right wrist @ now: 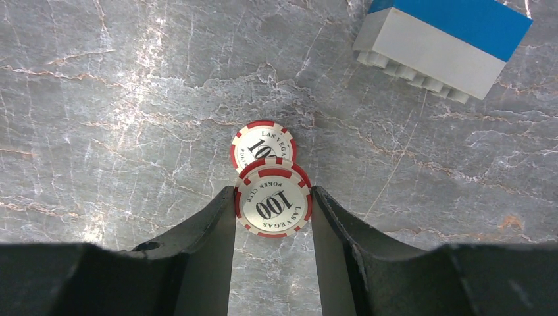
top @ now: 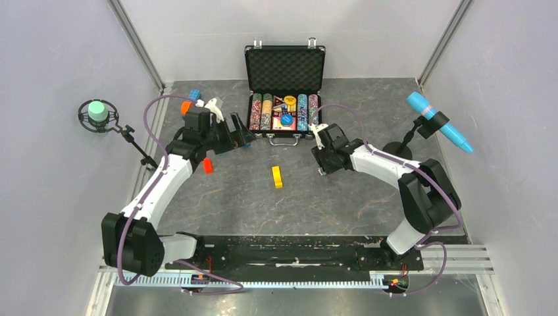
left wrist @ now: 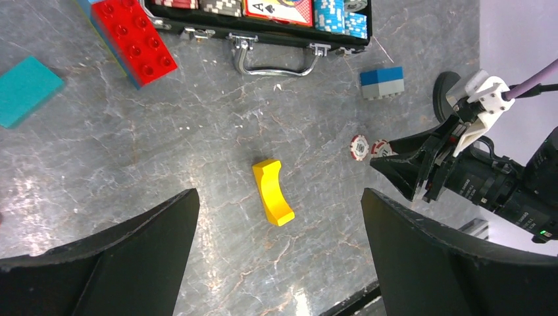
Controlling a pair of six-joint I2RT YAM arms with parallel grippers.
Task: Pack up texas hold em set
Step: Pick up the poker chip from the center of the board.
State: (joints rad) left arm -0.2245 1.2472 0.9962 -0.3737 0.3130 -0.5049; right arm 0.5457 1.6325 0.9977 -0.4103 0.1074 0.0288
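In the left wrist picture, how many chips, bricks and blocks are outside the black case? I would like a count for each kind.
Poker chips: 2
Toy bricks: 2, the red brick and the blue-and-grey brick
Yellow curved block: 1
Teal block: 1
Total: 6

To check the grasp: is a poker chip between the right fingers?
Yes, a red-edged chip sits between the right fingers, touching both of them.
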